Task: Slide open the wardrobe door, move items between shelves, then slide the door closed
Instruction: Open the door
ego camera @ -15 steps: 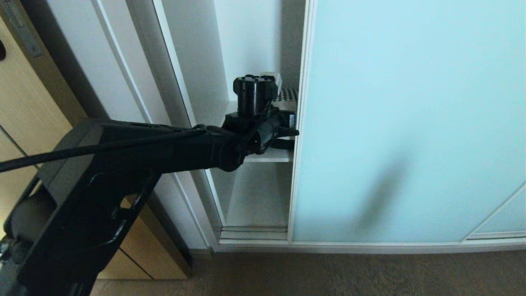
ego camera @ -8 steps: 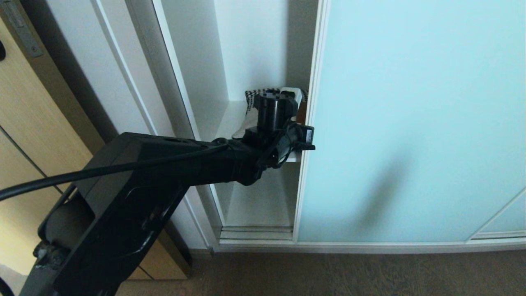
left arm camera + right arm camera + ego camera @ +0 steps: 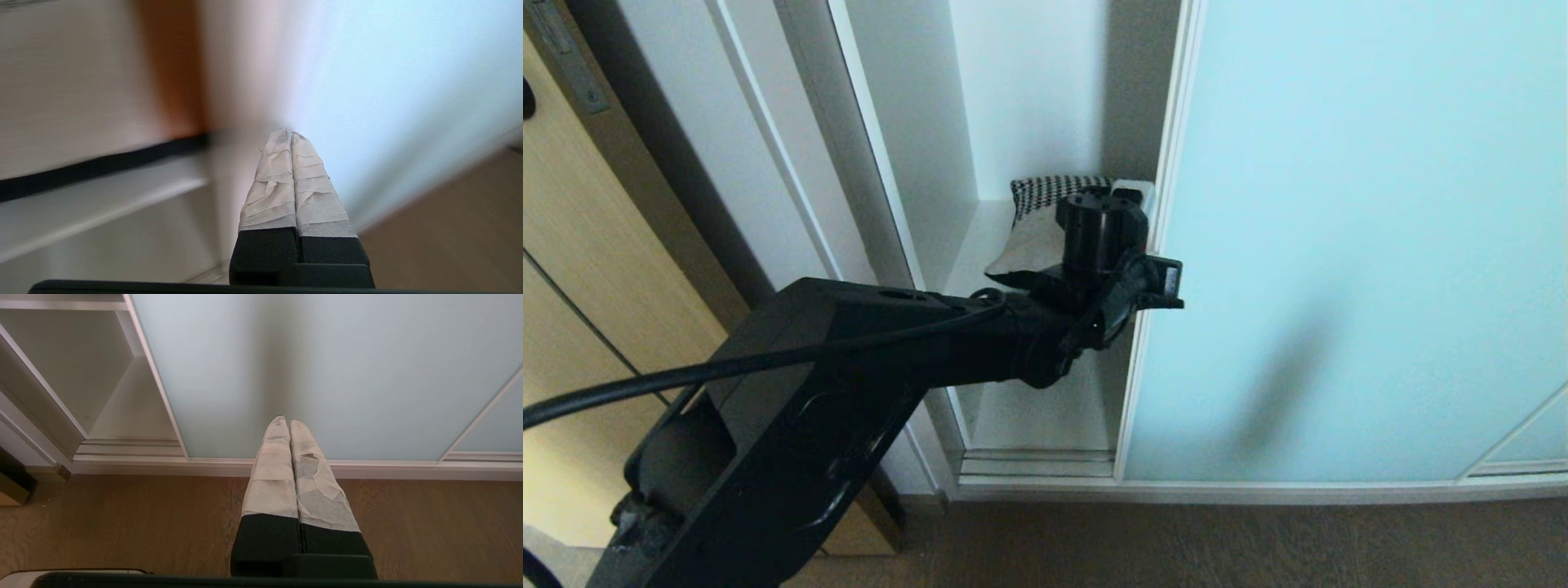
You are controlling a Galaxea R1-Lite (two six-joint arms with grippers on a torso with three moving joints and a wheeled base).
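Observation:
The sliding wardrobe door [image 3: 1339, 245], frosted pale-blue glass in a slim white frame, stands partly open. My left gripper [image 3: 1135, 190] is shut and empty, its taped fingertips [image 3: 286, 141] pressed against the door's left edge [image 3: 388, 81] at shelf height. In the gap, a patchwork cushion [image 3: 1045, 216] lies on a white shelf [image 3: 976, 245], with its houndstooth strip at the back. In the left wrist view the cushion [image 3: 81, 81] is a blur close by, above the shelf [image 3: 102, 204]. My right gripper [image 3: 284, 422] hangs shut and empty, low in front of the door [image 3: 327, 355].
A tan wood door [image 3: 572, 245] stands left of the wardrobe's white side wall [image 3: 768, 163]. Below the shelf is a bare lower compartment [image 3: 1037, 408] and the floor track [image 3: 1037, 465]. A second glass panel [image 3: 1527, 433] overlaps at the lower right. Brown floor [image 3: 1176, 547] runs along the front.
The door has slid to the right with my left gripper against its edge. The gap has widened and more of the cushion shows.

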